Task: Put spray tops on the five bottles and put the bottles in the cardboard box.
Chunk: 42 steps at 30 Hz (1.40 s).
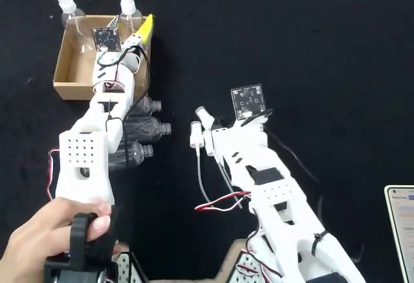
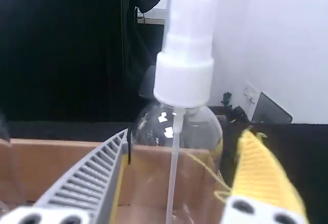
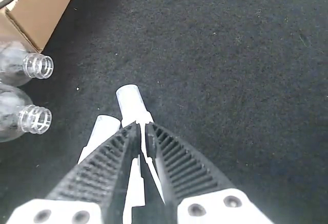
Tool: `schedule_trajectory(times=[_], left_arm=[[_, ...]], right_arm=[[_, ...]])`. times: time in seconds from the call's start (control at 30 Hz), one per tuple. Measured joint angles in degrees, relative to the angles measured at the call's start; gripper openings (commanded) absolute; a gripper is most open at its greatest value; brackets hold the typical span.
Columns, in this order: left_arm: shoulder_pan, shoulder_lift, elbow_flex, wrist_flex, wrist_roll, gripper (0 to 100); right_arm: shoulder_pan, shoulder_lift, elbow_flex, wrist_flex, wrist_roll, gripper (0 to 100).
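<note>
My left fingers [image 2: 87,178] wide astride capped clear plastic bottle [image 2: 179,131], upright in brown cardboard box [image 1: 77,92] at tabletop's far-left corner: placed, I reckon. My right fingers [image 3: 179,167] clamp white spray top [image 3: 130,98] mid-tabletop, ready for uncapped bottles [image 1: 145,129].

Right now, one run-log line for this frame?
left gripper open, either side of capped bottle in cardboard box | right gripper shut on spray top | three uncapped bottles lying beside box
</note>
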Motion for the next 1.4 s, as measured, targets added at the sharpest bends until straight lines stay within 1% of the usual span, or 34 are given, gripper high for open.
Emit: schedule_trajectory(times=[0.13, 0.33, 0.43, 0.53, 0.7, 0.83, 0.97, 1.1, 1.17, 1.23, 1.4], left_arm=[[0.0, 0.0, 0.0, 4.22, 0.0, 39], [-0.09, 0.0, 0.0, 4.57, 0.0, 39], [-0.09, -0.26, 0.18, 3.52, 0.0, 39], [0.0, -2.99, 3.16, 3.25, 0.35, 39], [0.0, -10.81, 9.76, 3.25, 4.48, 39], [-0.97, -18.37, 17.23, 3.25, 5.27, 39], [-1.76, -26.9, 27.52, 3.25, 5.27, 39], [-1.67, -38.86, 39.82, 3.96, 5.27, 39], [-1.67, -45.19, 44.75, 8.53, 5.27, 39], [-1.67, -51.43, 48.18, 16.18, 5.27, 39], [-3.25, -68.48, 50.2, 43.25, 5.27, 39]], right_arm=[[0.0, 0.0, 0.0, 0.0, 0.0, 1.1], [0.0, 0.0, 0.0, 0.0, 0.0, 1.1], [0.0, 0.0, 0.0, 0.0, 0.0, 1.1], [0.0, 0.0, 0.0, 0.0, 0.0, 1.1], [0.0, 0.0, 0.0, 0.0, 0.0, 1.1], [0.0, 0.0, 0.0, 0.0, 0.0, 1.1], [0.0, 0.0, 0.0, 0.0, 0.0, 1.1], [0.79, 0.0, 0.0, 0.0, 2.2, 1.1], [1.49, 0.0, 0.0, 0.0, 2.64, 1.1], [1.67, 0.0, 0.0, 0.0, 2.81, 1.1], [1.76, 0.0, 0.0, 0.0, 2.81, 1.1]])
